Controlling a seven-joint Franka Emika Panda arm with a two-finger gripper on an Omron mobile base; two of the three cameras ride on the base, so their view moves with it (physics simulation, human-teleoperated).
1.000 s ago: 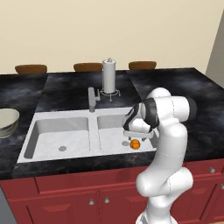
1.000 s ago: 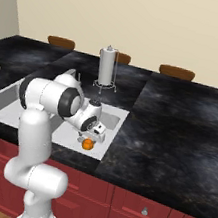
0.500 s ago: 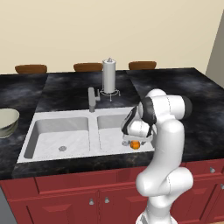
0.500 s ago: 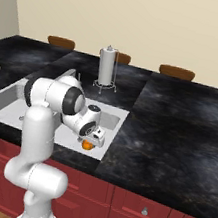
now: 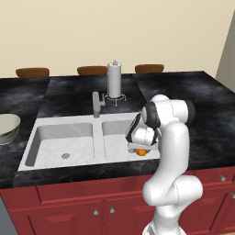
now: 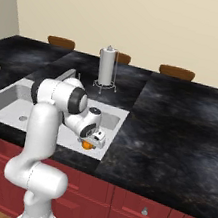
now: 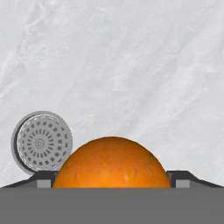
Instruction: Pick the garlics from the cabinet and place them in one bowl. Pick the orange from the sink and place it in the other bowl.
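The gripper [image 7: 112,177] sat low at the bottom centre of the hand view, its fingertips [image 7: 43,180] flanking the orange [image 7: 112,162]. Whether it was clenched on the fruit could not be told. The drain [image 7: 41,142] lay at lower left on the sink [image 7: 131,65] floor.

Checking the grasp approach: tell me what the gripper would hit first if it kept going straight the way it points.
The orange. It sits between the fingertips of the gripper, directly ahead in the hand view. Behind it lies the pale floor of the sink, with the drain off to one side.
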